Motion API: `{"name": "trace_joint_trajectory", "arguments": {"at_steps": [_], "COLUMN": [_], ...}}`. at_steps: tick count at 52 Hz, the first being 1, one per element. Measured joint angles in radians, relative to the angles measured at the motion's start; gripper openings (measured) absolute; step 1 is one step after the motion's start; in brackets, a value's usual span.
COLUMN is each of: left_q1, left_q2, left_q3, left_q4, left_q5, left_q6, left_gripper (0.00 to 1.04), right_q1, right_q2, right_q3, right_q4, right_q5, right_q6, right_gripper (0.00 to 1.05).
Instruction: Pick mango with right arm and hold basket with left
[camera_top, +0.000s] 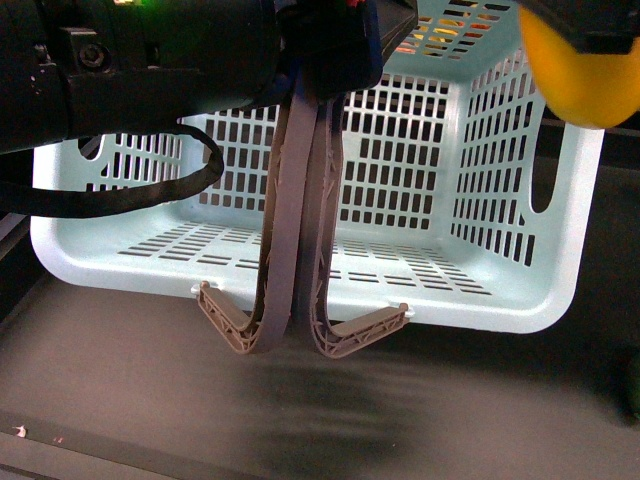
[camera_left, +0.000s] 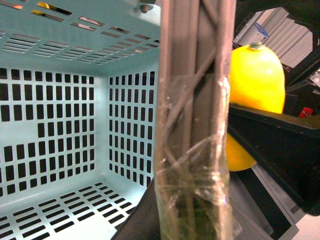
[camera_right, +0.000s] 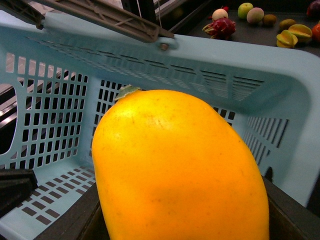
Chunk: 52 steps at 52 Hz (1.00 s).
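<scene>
My right fingers (camera_left: 275, 140) grasp the mango (camera_right: 180, 170) above the basket (camera_top: 560, 230). My left fingers (camera_top: 335, 45) seemingly clench its view-blocking handles (camera_top: 300, 200). A starfruit (camera_right: 294, 35) lies beyond.

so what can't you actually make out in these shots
1. How the left arm grips the handles: front view, its black body and the top edge hide it; left wrist view, the handles fill the middle.
2. Right gripper: right wrist view, the mango covers most of it; front view, the corner cuts it off.
3. Fruits beyond the basket: right wrist view, the edge cuts some off.
</scene>
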Motion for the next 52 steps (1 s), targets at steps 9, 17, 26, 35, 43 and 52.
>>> {"name": "trace_joint_trajectory", "arguments": {"at_steps": [9, 17, 26, 35, 43, 52], "left_q1": [0.000, 0.000, 0.000, -0.001, -0.001, -0.001], "left_q2": [0.000, 0.000, 0.000, 0.007, 0.009, 0.009], "left_q3": [0.000, 0.000, 0.000, -0.007, -0.008, -0.008], "left_q4": [0.000, 0.000, 0.000, 0.000, 0.001, 0.001], "left_q5": [0.000, 0.000, 0.000, 0.000, -0.002, -0.004], "left_q6": [0.000, 0.000, 0.000, 0.003, 0.004, 0.006], "left_gripper": [0.09, 0.09, 0.09, 0.09, 0.09, 0.09], "right_q1": [0.065, 0.095, 0.102, 0.078, 0.023, -0.061], "right_q2": [0.073, 0.118, 0.129, 0.097, -0.013, -0.259], "right_q3": [0.027, 0.031, 0.021, -0.037, -0.132, -0.269], "right_q4": [0.060, 0.114, 0.193, 0.242, 0.246, 0.146], "right_q5": [0.096, 0.143, 0.185, 0.201, 0.217, 0.211], "right_q6": [0.020, 0.042, 0.047, 0.020, -0.002, -0.008], "right_gripper": [0.62, 0.69, 0.97, 0.97, 0.97, 0.97]}}
